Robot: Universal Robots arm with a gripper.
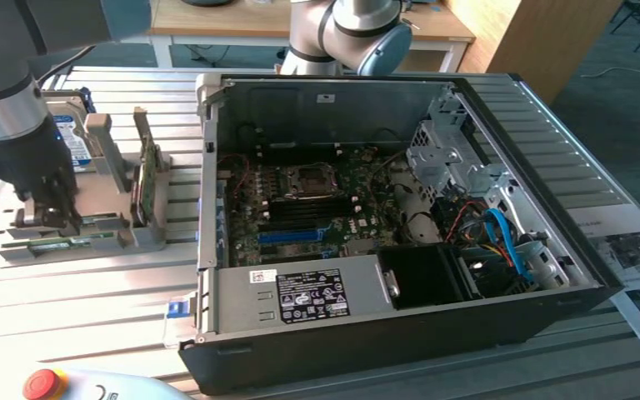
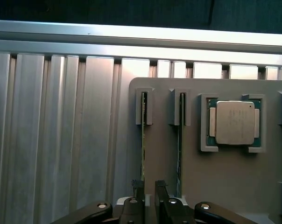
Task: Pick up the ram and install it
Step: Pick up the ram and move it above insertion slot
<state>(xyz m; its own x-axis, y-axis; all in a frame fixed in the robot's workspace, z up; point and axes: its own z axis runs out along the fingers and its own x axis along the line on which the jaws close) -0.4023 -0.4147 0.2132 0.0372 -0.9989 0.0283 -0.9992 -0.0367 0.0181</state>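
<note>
pincer [image 2: 149, 185] slightly spread over thin green ram [image 2: 143, 149], edge-on in grey holder [image 2: 225, 177]

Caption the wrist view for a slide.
Gripper at the ram, slotted edge-up in a grey holder beside a processor.

Ram: long, narrow, thin green circuit-board stick [image 2: 143, 140]. Seen edge-on in wrist view; chips and sticker not discernible. Pose: standing on long edge, straight, one end seated in slotted bracket of grey moulded holder [image 2: 234, 186]. Second ram stick [image 2: 180, 140], same form, stands parallel in adjacent slot, near but apart. Both sticks in holder, not installed.
</note>
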